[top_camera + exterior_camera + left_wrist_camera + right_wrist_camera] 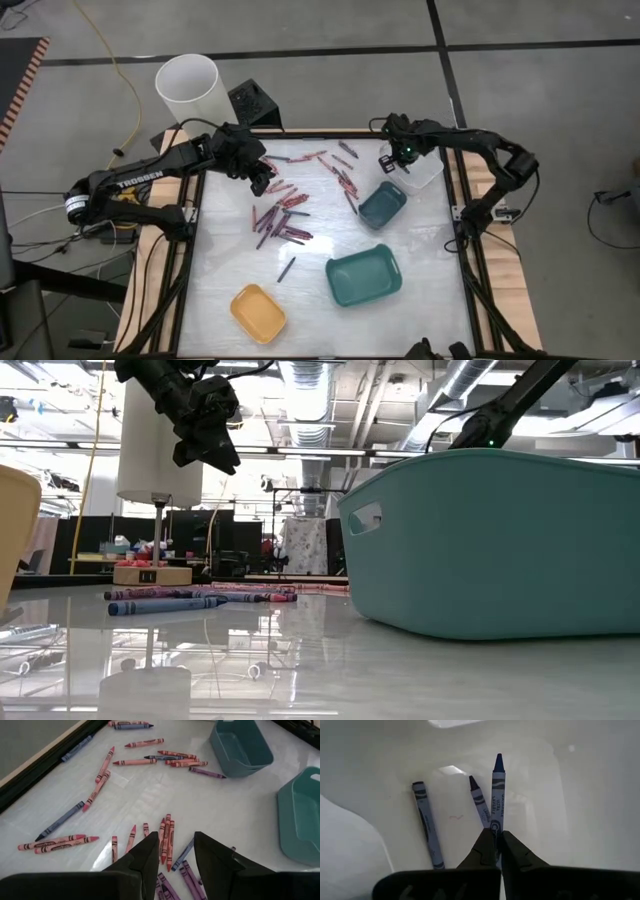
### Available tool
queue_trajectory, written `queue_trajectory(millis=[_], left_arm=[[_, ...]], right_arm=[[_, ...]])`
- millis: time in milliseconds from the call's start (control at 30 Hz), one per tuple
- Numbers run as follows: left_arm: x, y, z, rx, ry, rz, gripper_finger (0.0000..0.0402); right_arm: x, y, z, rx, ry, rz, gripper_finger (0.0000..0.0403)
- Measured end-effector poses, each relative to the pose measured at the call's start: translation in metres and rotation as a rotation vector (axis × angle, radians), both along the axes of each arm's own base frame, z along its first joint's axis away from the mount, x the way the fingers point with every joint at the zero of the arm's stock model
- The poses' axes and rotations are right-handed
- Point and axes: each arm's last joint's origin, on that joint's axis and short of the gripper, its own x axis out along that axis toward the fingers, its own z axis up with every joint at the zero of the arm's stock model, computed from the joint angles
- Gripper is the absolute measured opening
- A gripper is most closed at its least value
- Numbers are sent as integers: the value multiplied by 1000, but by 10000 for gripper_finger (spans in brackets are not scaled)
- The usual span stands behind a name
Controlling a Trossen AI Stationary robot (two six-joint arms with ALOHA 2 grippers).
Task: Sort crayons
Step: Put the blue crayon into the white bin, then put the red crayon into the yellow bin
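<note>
Overhead, right gripper [391,160] poised above white tray [428,172] at the table's far right; fingers [485,851] pinched together on blue crayon [497,790], seen in the right wrist view pointing away from the jaws; two more blue crayons [427,825] lying loose on that tray's floor, both to the left of the held one's line in that view, apart from each other. Left gripper [260,183] hanging above the far-left edge of the scattered crayons [285,215]; fingers [147,855] parted with nothing between them, raised clear of the table in the low view. Loose pile mostly red, pink and purple with a few blue-grey, spread across the table's middle and far side; single dark crayon [287,268] lying alone nearer the front, between yellow tray [258,312] and large teal tray [363,275]. Small teal tray [382,204] just beside the white one, toward the centre; some red sticks close to its far-left edge. White cylinder [188,88] standing beyond the table's far-left corner, black box [250,102] just to its right.
</note>
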Motion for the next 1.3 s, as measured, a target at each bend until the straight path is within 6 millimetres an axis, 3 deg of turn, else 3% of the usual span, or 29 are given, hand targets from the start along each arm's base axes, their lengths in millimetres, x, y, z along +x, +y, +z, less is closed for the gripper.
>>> queue_trajectory(millis=[467,900,1067,1300], left_arm=[[0,0,0,2,1,-2,112],[0,0,0,2,1,-3,112],[0,0,0,2,1,-3,112],[0,0,0,2,1,-2,112]], right_arm=[[4,3,3,-18,23,43,14],[8,3,12,-13,31,72,142],[11,9,13,5,51,101,166],[27,16,46,3,51,157,160]])
